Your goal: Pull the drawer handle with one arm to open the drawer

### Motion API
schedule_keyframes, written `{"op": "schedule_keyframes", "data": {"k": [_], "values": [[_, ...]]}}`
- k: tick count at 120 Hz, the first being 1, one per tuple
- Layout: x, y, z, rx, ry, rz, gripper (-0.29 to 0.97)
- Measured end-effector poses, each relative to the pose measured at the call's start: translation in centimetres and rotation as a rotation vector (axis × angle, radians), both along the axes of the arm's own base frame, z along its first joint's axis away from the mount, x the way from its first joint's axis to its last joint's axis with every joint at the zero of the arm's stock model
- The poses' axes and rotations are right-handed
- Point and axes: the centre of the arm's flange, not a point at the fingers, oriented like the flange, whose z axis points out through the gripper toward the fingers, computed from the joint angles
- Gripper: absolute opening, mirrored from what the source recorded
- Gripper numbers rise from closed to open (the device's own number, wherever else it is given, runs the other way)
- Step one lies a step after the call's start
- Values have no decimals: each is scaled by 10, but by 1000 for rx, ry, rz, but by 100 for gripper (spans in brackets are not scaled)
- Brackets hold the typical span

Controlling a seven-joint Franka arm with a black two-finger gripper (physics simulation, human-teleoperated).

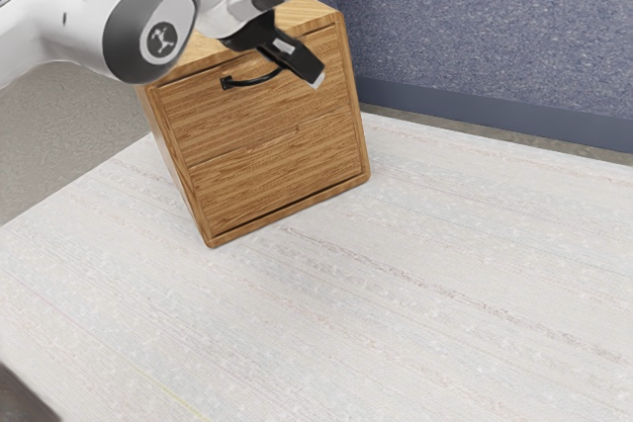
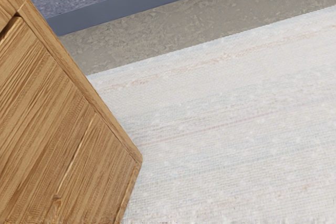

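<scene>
A wooden cabinet (image 1: 262, 135) stands at the back of the pale table (image 1: 396, 294), turned a little at an angle. Its upper drawer front (image 1: 267, 111) carries a thin black curved handle (image 1: 249, 79) and sits flush with the cabinet face. My black gripper (image 1: 311, 73) hangs in front of the cabinet's upper edge, just to the exterior view's right of the handle and level with it. It holds nothing that I can see. In the wrist view the cabinet's wooden face (image 2: 52, 145) lies close under my hand.
A lower panel (image 1: 282, 185) sits under the drawer. Behind the table run a grey floor (image 2: 210, 19) and a blue-grey wall with a dark baseboard (image 1: 495, 111). The table (image 2: 236, 140) stretches wide in front of the cabinet.
</scene>
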Motion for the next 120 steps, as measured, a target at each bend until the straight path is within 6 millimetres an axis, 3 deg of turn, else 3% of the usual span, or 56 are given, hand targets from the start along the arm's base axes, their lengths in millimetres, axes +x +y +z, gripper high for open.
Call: {"op": "schedule_keyframes", "data": {"k": [10,19,29,54,68,93,120], "values": [[-5,-8,0,2,4,-4,64],[2,-12,-29,2,27,-13,65],[15,-10,-44,-6,16,-16,65],[60,35,-30,-30,-88,25,65],[60,55,-20,-22,-102,53,65],[55,86,-22,-17,-82,101,65],[59,90,-36,-22,-51,103,65]]}}
